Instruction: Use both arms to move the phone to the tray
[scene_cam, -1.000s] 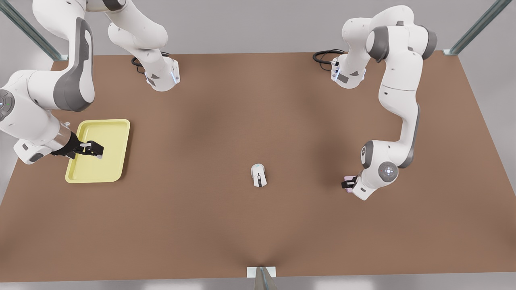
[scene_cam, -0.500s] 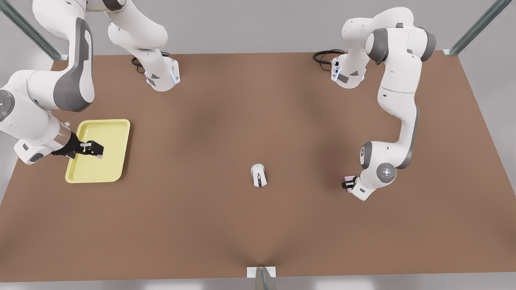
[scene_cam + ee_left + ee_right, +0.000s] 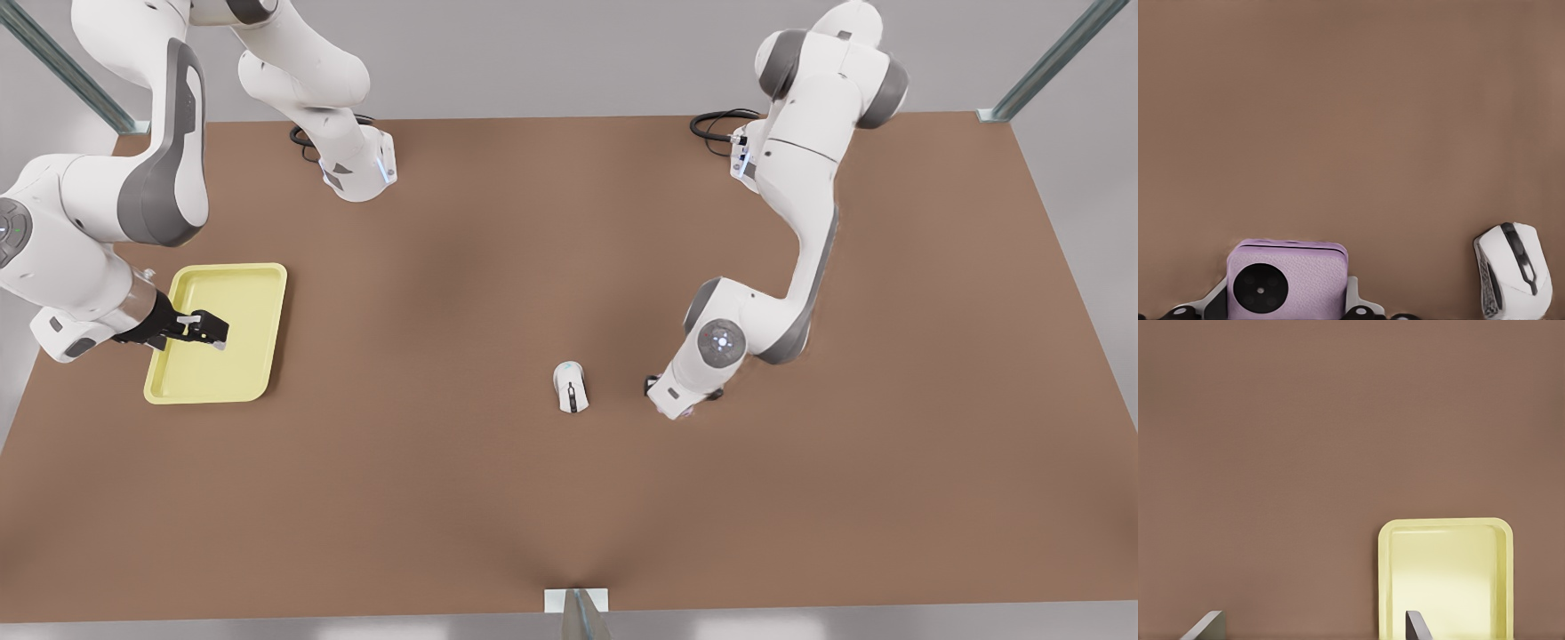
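Phone (image 3: 1287, 285) clamped in left tool (image 3: 1281, 310) — near mouse (image 3: 1513, 269), right tool (image 3: 206, 332) over tray (image 3: 253, 289)

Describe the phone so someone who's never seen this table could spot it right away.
Start at the brown table and find the arm on the front view's right, the left arm, bent down near the middle. The phone sits in its left gripper, just beside the white mouse. Unlike the mouse, it is pale pink, flat and squarish, with a dark round circle on its face.

Mouse (image 3: 570, 387) sits mid-table (image 3: 533, 498); tray (image 3: 240, 293) well off toward the front view's left.
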